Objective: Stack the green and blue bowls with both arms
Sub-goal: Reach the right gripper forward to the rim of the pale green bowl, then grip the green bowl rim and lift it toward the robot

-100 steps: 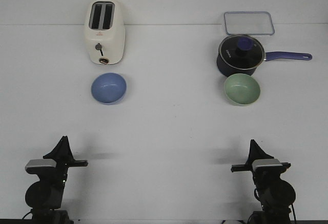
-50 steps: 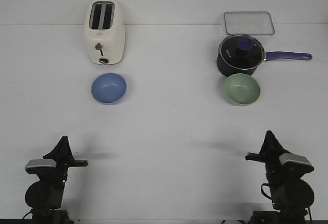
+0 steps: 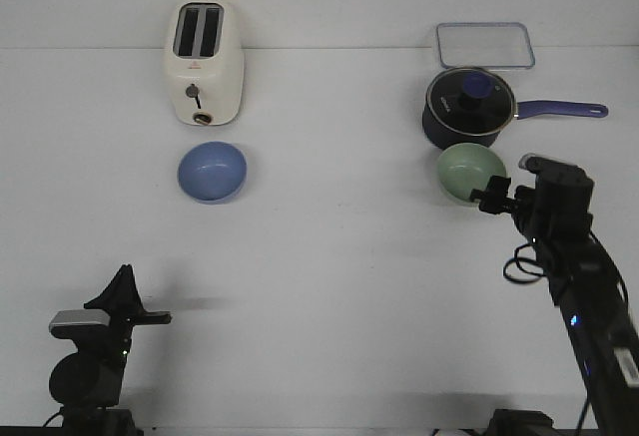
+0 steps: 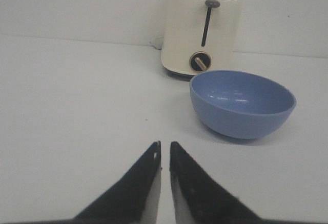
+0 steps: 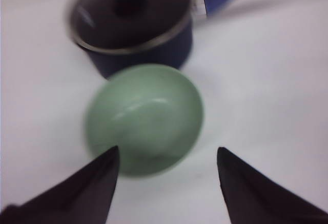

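Note:
The periwinkle blue bowl [image 3: 212, 172] sits upright in front of the toaster; it also shows in the left wrist view [image 4: 241, 103]. The pale green bowl [image 3: 465, 170] sits upright just in front of the saucepan; it also shows in the right wrist view [image 5: 143, 116]. My left gripper [image 3: 123, 274] is low at the near left, far from the blue bowl, with its jaws shut and empty [image 4: 164, 145]. My right gripper [image 3: 489, 197] is raised at the green bowl's near right rim, jaws wide open and empty [image 5: 167, 153], one fingertip over the bowl's edge.
A cream toaster [image 3: 204, 60] stands behind the blue bowl. A dark blue lidded saucepan [image 3: 467, 107] with a long handle pointing right touches or nearly touches the green bowl's far side. A clear rectangular lid [image 3: 484, 45] lies behind it.
My right arm has risen from the near right and reached forward to the green bowl, with its jaws now open. The left arm and both bowls have not moved.

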`<state>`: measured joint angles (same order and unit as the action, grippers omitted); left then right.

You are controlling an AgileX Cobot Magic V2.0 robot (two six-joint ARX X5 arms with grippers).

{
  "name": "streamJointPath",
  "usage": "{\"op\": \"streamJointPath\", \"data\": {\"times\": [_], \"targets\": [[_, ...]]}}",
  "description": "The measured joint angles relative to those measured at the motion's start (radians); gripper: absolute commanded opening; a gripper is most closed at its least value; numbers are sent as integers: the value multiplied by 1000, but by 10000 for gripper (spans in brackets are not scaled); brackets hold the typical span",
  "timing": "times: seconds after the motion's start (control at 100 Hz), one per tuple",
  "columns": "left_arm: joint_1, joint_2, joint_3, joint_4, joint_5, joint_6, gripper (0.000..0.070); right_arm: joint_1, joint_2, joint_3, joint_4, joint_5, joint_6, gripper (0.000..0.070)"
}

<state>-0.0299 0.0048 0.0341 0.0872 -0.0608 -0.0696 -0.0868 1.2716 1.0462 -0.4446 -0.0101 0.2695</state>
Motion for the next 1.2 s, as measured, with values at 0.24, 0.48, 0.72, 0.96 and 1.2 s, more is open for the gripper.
{"op": "streamJointPath", "data": {"times": [0.24,0.48,0.72,0.96,1.2], "targets": [[0,0,0,0,0,0,15,-63,359,148,-7,-85,-4,399],[0,0,0,0,0,0,15,-71,472,165,82,-100,-3,154],[0,0,0,0,0,0,15,-73,476,165,91,-127,-3,0],[0,0,0,0,0,0,15,-91,390,164,-32,-236,-3,1],[0,0,0,0,0,0,15,17,-8,38,-72,-280,-3,1]]}}
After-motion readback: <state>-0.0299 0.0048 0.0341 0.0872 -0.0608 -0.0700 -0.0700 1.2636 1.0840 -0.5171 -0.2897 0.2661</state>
